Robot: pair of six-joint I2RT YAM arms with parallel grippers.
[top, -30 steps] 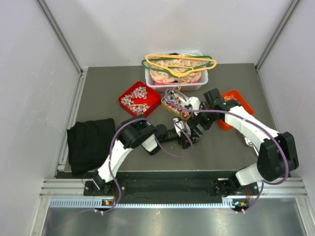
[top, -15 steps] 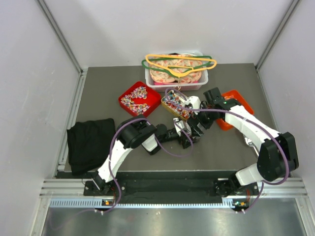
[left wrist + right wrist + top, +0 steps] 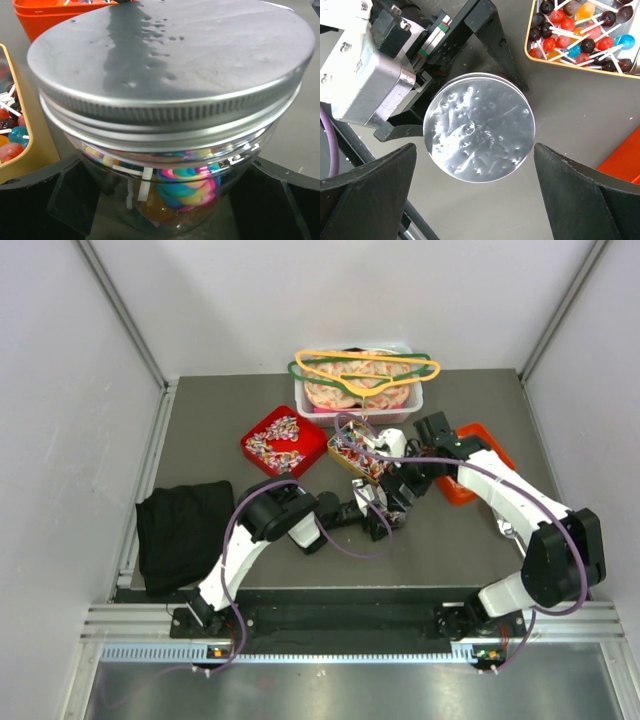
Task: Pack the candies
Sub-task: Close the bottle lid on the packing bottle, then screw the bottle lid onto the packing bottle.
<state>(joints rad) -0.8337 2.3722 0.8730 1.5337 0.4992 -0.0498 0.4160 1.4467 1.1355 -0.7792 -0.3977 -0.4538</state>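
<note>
The right pincer (image 3: 475, 150) is hanging directly above the lid (image 3: 479, 125) of the jar (image 3: 115, 175). Its fingers are spread wide on either side of the rim and are holding nothing. The left pincer (image 3: 165, 170) is also standing wide, with the jar sitting between its fingers. Whether they are pressing on the glass is not clear.

The lid is sitting on the jar, so the step in hand is probably gripping it and turning it. To do that well, the right pincer should be coming straight down and centred, so both fingers meet the ribbed band of the lid at the same height. The left pincer should be clamping the glass below the thread, so the jar is not spinning along. The yellow tray (image 3: 27, 135) is lying just beyond the left pincer's left finger, and the orange tray (image 3: 625, 150) is lying outside the right pincer's right finger. Any twist should be staying clear of both.

Some candies (image 3: 175, 187) are lying inside the jar, between the left pincer's fingers, showing through the glass as bright swirls of pink, blue, yellow and orange. More candies are waiting in the yellow tray as round-headed lollipops (image 3: 580, 30) on white sticks, in red, blue, brown and orange.
</note>
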